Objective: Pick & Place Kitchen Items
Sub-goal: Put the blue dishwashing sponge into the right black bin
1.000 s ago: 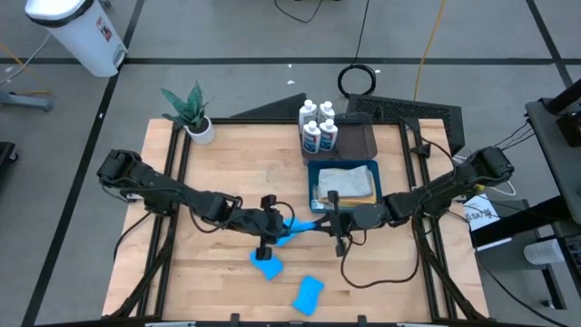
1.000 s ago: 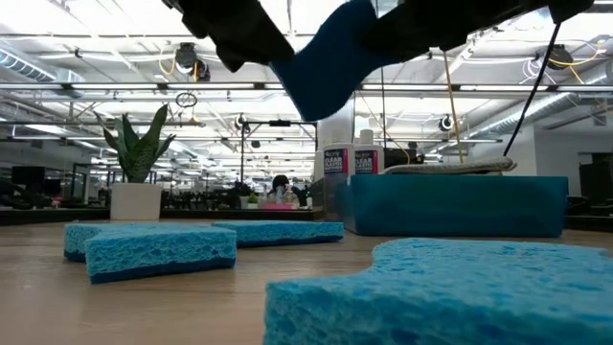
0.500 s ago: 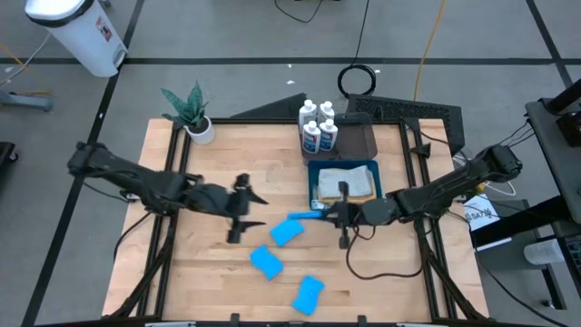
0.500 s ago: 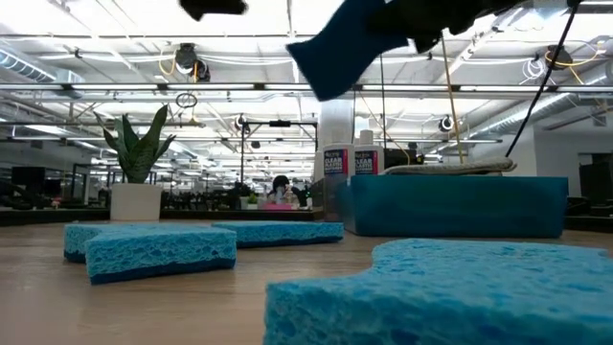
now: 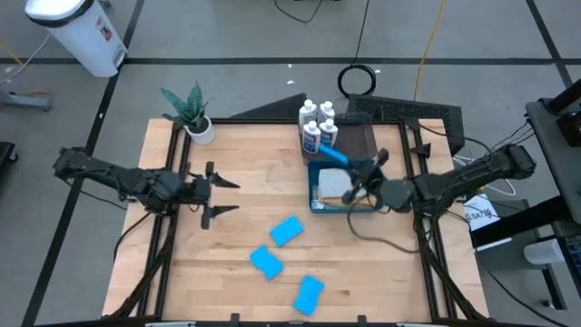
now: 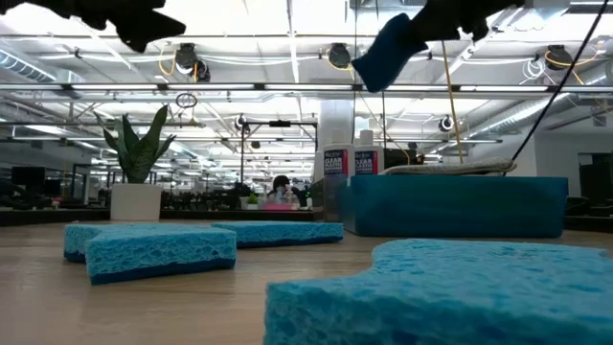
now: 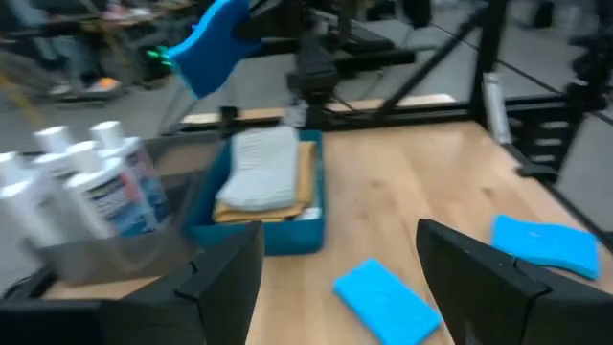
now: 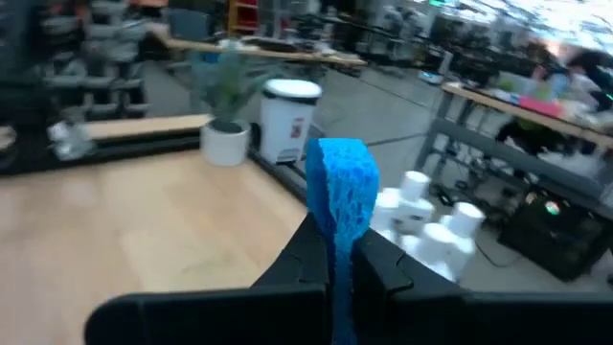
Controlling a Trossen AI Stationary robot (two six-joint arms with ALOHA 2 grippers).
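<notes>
Right tool [image 5: 356,178] sits right of centre in the high view, above the blue bin [image 5: 314,205]. Its fingers [image 8: 305,257] are closed on a blue sponge [image 8: 340,192], which stands on edge between them and sticks out past the tips. In the high view the held sponge shows over the upper edge of the bin, close to the white bottles [image 5: 317,126]. In the low view it hangs in the air at upper centre, clear of the bench [image 5: 245,163].

Left tool [image 5: 218,191] is at centre left of the high view, over bare bench and well apart from everything. Jaws spread wide, nothing between them; left wrist view confirms both fingers [image 7: 220,278] stand apart with an empty gap.

Three more sponges lie flat on the bench in the lower centre of the high view: one near the middle [image 5: 286,231], one just below and left of it [image 5: 266,263], one lowest [image 5: 309,293].

Folded cloths [image 7: 259,171] are stacked in the bin, a pale one on top of an orange one. Bottles stand in a cluster just above the bin, inside a dark tray [image 5: 358,138].
</notes>
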